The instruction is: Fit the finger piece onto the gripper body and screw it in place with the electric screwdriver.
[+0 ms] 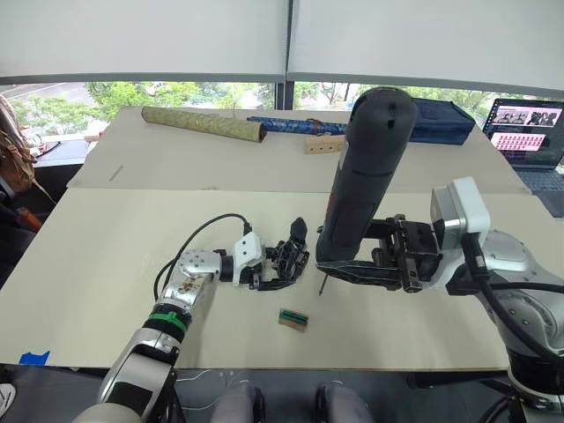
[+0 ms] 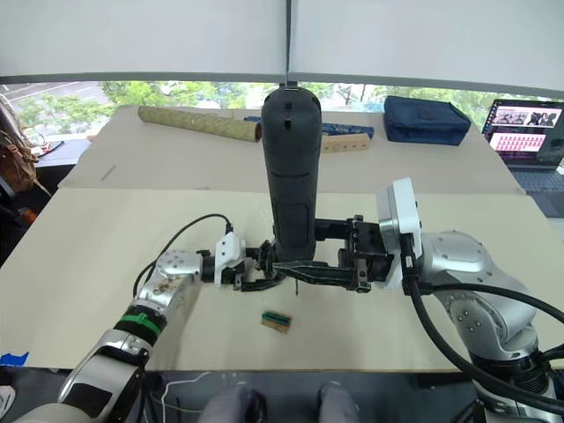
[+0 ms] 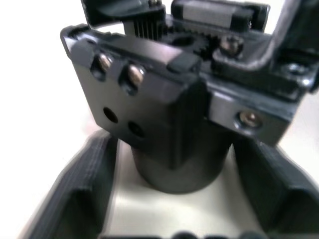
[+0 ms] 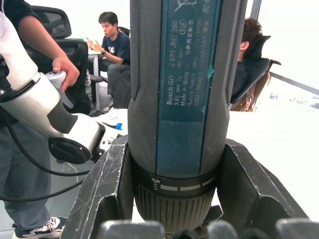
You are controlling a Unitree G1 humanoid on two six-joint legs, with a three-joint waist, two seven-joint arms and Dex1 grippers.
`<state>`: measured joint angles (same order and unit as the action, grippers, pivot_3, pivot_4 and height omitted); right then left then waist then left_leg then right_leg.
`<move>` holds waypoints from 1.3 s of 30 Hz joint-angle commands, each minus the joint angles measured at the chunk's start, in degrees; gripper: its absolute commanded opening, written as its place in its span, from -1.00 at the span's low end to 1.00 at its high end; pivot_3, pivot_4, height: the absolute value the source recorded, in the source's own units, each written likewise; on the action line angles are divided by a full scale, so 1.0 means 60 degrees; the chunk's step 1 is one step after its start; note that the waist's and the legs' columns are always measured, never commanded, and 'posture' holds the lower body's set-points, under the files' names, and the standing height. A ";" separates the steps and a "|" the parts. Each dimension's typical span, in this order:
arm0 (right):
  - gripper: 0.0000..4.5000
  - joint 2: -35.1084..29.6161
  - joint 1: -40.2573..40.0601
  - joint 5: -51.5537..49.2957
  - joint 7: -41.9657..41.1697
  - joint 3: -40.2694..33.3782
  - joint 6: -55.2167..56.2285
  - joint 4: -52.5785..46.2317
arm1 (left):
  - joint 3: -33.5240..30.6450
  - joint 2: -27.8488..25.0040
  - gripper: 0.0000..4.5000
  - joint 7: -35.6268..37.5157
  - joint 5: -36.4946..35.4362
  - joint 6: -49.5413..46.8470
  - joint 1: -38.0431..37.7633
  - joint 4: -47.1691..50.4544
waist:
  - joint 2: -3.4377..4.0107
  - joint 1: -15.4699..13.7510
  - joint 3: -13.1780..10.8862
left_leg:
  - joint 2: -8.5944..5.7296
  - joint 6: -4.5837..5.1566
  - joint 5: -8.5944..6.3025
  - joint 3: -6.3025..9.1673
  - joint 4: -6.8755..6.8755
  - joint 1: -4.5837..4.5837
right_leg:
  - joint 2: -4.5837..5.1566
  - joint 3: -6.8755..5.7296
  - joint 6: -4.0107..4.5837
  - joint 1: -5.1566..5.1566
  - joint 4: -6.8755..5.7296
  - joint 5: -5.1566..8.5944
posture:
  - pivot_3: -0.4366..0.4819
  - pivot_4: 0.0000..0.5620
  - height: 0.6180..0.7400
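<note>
Now my right tool (image 1: 366,269) squeezes the thick dark round screwdriver (image 1: 361,176), standing tall, its thin metal tip just right of the small black gripper block (image 1: 286,256). My left tool (image 1: 264,269) is open around that block on the desk (image 1: 106,264).

Dark electric screwdriver (image 1: 361,176) upright, bit down, beside black gripper body (image 1: 286,260)

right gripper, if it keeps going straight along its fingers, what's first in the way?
Likely the left gripper and the gripper body between its open fingers. The right gripper, shut on the electric screwdriver, points toward the robot's left, straight at them. Depth is hard to judge, so it may pass slightly in front.
</note>
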<state>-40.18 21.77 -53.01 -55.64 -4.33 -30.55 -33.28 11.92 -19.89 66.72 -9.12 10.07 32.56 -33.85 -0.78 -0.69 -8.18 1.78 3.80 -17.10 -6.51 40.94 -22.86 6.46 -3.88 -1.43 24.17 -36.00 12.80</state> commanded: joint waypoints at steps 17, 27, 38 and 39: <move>-0.15 0.0001 0.0660 -0.0209 0.0149 -0.0221 0.0073 -0.0105 | -0.0095 0.0077 0.99 -0.1647 -0.0125 -0.2340 -0.2340 0.3824 | 0.0001 -0.0032 0.0000 | 0.0001 -0.0005 0.0002 -0.0004 -0.0002 -0.0007 | 0.0004 0.0003 -0.0001 0.0001 0.0016 0.0001 | -0.05 -0.47 1.00; -0.15 0.0042 0.0938 -0.0495 0.0245 -0.0200 -0.0084 -0.0148 | 0.0214 0.0457 0.99 -0.2394 0.0378 -0.2296 -0.2246 0.3621 | 0.0001 -0.0117 0.0000 | -0.0007 0.0001 0.0000 -0.0002 0.0003 -0.0003 | 0.0013 0.0003 -0.0001 -0.0004 0.0007 -0.0001 | -0.05 -0.47 1.00; -0.15 0.0708 0.2619 -0.1104 0.0810 0.0121 -0.0639 0.0338 | 0.0258 0.0385 0.05 -0.2466 0.0546 -0.2475 -0.2309 0.3424 | 0.0004 -0.0136 0.0002 | -0.0006 0.0004 0.0002 0.0002 0.0003 0.0002 | 0.0015 -0.0001 0.0004 -0.0006 0.0000 -0.0004 | -0.05 -0.47 1.00; -0.15 0.0777 0.2733 -0.1037 0.0787 0.0161 -0.0644 0.0399 | 0.0261 0.0388 0.05 -0.2453 0.0538 -0.2465 -0.2302 0.3420 | 0.0004 -0.0136 0.0002 | -0.0006 0.0004 0.0002 0.0001 0.0003 0.0002 | 0.0015 0.0000 0.0004 -0.0004 -0.0001 -0.0004 | -0.05 -0.47 1.00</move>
<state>-36.23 35.86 -57.74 -51.35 -2.64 -34.96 -30.84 11.69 -17.64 51.94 -6.86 -3.85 19.58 -11.34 -0.75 -1.50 -8.16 1.74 3.82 -17.09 -6.50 40.96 -22.85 6.55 -3.88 -1.40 24.14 -36.01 12.77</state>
